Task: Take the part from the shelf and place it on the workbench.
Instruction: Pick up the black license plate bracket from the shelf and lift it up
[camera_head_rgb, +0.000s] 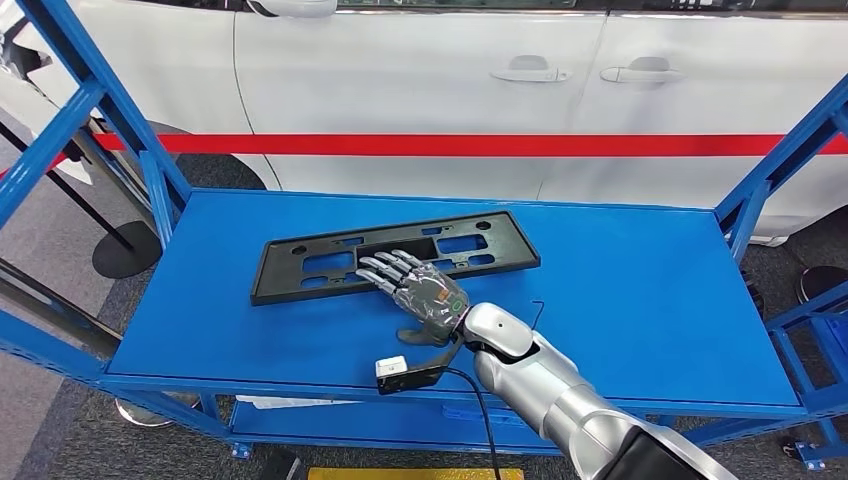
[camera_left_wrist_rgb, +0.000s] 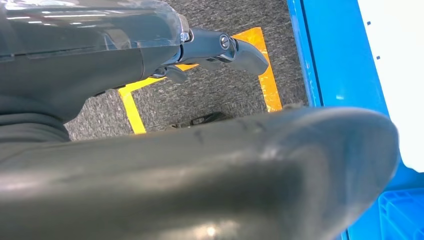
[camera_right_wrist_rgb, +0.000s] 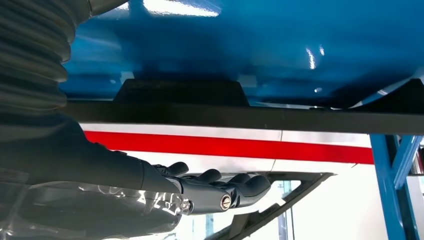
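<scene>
the flat black plastic plate frame (camera_head_rgb: 395, 254) lies at frame centre on the blue metal shelf (camera_head_rgb: 620, 290). the right hand (camera_head_rgb: 418, 292) hovers above its near edge, fingers spread, grasping nothing. with so thin a part, the fingers may slide off and merely push it away.

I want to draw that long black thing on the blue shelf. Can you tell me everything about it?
The black part is a long, flat frame that looks like plastic, with rectangular openings along its middle and small holes near its corners. It lies flat on the blue shelf, slightly slanted, with its left end nearer the robot. The right hand reaches over its near edge with the fingers stretched out above it. It has not been lifted yet.
</scene>
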